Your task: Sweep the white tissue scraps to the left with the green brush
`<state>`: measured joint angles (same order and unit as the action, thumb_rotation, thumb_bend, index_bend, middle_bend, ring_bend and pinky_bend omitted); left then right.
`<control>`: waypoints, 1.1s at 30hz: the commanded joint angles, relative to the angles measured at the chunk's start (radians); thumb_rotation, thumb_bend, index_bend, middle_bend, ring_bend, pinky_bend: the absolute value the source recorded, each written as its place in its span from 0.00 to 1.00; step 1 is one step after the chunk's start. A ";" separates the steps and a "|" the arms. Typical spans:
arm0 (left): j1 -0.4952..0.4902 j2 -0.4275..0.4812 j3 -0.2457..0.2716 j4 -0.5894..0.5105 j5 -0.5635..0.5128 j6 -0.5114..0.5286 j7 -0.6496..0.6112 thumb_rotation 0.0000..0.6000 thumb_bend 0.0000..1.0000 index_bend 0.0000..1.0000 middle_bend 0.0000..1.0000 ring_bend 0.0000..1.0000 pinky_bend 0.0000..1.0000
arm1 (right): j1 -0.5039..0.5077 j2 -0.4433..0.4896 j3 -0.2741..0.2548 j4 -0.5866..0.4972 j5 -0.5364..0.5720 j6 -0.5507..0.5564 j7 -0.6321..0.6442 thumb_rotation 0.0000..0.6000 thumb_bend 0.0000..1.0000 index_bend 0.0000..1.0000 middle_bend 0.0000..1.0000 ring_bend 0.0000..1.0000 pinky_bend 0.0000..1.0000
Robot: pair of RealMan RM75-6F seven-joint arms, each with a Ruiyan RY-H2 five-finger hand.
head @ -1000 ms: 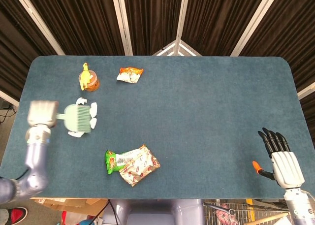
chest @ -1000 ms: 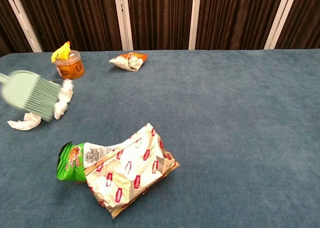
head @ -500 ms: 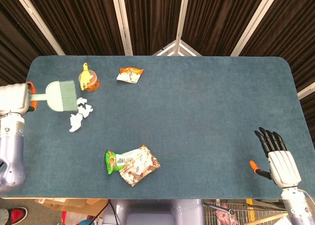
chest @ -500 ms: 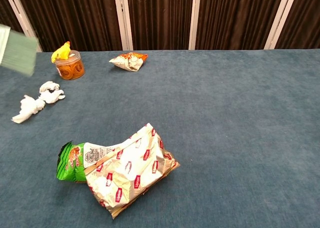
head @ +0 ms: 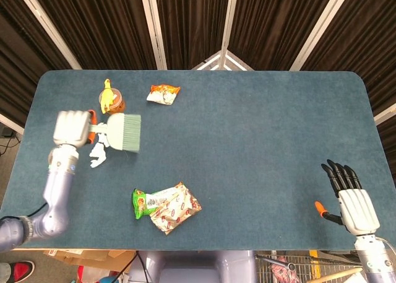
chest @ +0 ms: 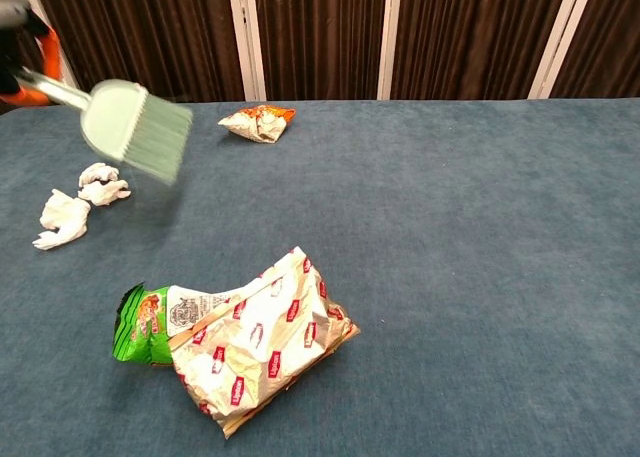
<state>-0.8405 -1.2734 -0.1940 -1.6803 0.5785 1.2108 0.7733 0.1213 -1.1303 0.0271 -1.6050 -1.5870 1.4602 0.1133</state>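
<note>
My left hand (head: pixel 71 129) grips the handle of the green brush (head: pixel 124 132). The brush is lifted off the table with its bristles pointing right, just right of and above the white tissue scraps (head: pixel 96 154). In the chest view the brush (chest: pixel 138 127) hovers in the air, and the scraps lie lower left as two small pieces (chest: pixel 103 185) and one larger piece (chest: pixel 62 219). Only the edge of the left hand (chest: pixel 20 37) shows there, at the top left corner. My right hand (head: pixel 352 199) stays open at the table's near right edge, fingers spread, holding nothing.
An orange jar with a yellow chick toy (head: pixel 111 101) stands behind the scraps. An orange snack packet (head: pixel 163 93) lies further back. A green and white snack bag (head: pixel 166 205) lies near the front edge of the blue table (head: pixel 247 140).
The brush swept the scraps leftward, rose at the far left, then swung back right above them. The scraps now lie close together. The right hand barely moved.
</note>
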 commanded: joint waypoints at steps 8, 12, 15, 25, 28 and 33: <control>0.033 -0.090 0.100 0.113 0.016 0.015 0.054 1.00 0.77 0.83 1.00 1.00 1.00 | -0.006 0.004 -0.004 0.000 -0.005 0.009 -0.001 1.00 0.30 0.00 0.00 0.00 0.00; 0.069 -0.060 0.117 0.131 0.028 0.004 0.020 1.00 0.77 0.83 1.00 1.00 1.00 | -0.007 0.004 -0.005 -0.001 -0.005 0.010 -0.005 1.00 0.30 0.00 0.00 0.00 0.00; 0.108 0.006 0.121 0.116 0.049 0.003 -0.033 1.00 0.77 0.83 1.00 1.00 1.00 | -0.008 0.002 -0.005 -0.004 -0.006 0.011 -0.013 1.00 0.30 0.00 0.00 0.00 0.00; 0.167 0.066 0.058 0.044 0.174 0.011 -0.238 1.00 0.77 0.83 1.00 1.00 1.00 | -0.009 -0.003 -0.003 -0.006 -0.007 0.016 -0.028 1.00 0.30 0.00 0.00 0.00 0.00; 0.176 0.056 0.048 -0.025 0.221 0.023 -0.270 1.00 0.77 0.82 1.00 1.00 1.00 | -0.008 -0.003 -0.004 -0.006 -0.006 0.012 -0.027 1.00 0.30 0.00 0.00 0.00 0.00; 0.177 -0.010 0.057 -0.077 0.235 0.058 -0.223 1.00 0.77 0.80 1.00 1.00 1.00 | -0.008 -0.002 -0.003 -0.006 -0.005 0.013 -0.026 1.00 0.30 0.00 0.00 0.00 0.00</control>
<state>-0.6665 -1.2596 -0.1369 -1.7417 0.8125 1.2542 0.5362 0.1129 -1.1320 0.0239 -1.6106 -1.5924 1.4735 0.0874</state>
